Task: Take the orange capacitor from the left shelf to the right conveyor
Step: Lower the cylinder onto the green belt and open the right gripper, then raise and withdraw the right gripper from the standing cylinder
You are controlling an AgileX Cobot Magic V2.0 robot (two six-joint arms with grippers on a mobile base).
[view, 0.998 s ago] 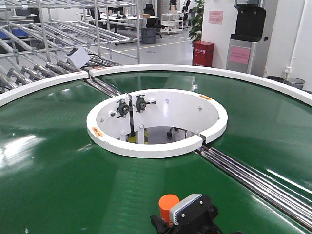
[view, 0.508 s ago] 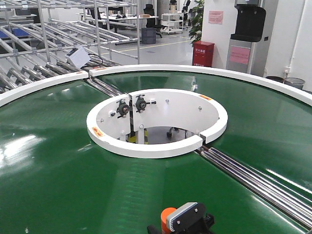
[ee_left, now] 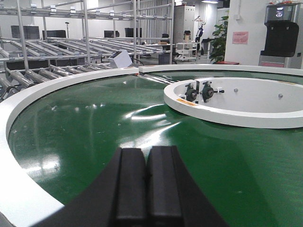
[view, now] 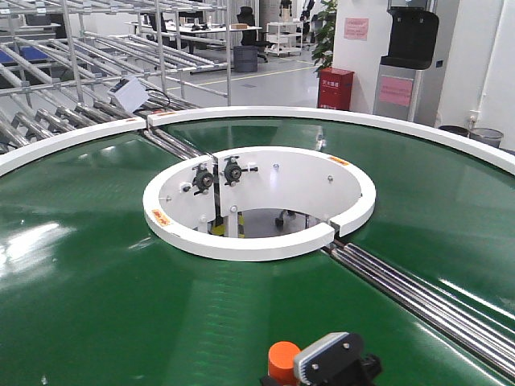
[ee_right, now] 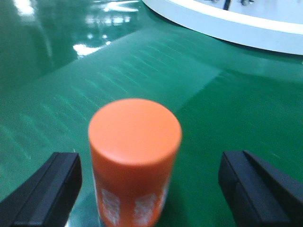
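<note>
The orange capacitor [ee_right: 135, 151] stands upright on the dark-green belt of the right conveyor [ee_right: 213, 94]. It also shows at the bottom edge of the front view [view: 283, 356]. My right gripper [ee_right: 151, 168] is open, with one black finger [ee_right: 52, 184] left of the capacitor and the other to its right, both clear of it. My left gripper [ee_left: 146, 165] is shut and empty, over the belt [ee_left: 94, 123] near its white outer rim. The left shelf [view: 64, 72] of steel rails stands behind the conveyor at the left.
The white central ring [view: 257, 241] sits mid-belt, with bearing mounts inside it. Steel roller strips [view: 426, 301] cross the belt to the right. A small white box [view: 129, 94] rests by the shelf. A red cabinet [view: 335, 87] and a dispenser [view: 406, 60] stand far back.
The capacitor and my right wrist have dropped lower in the front view. My right wrist has then shifted a little to the right while the capacitor stayed put.
</note>
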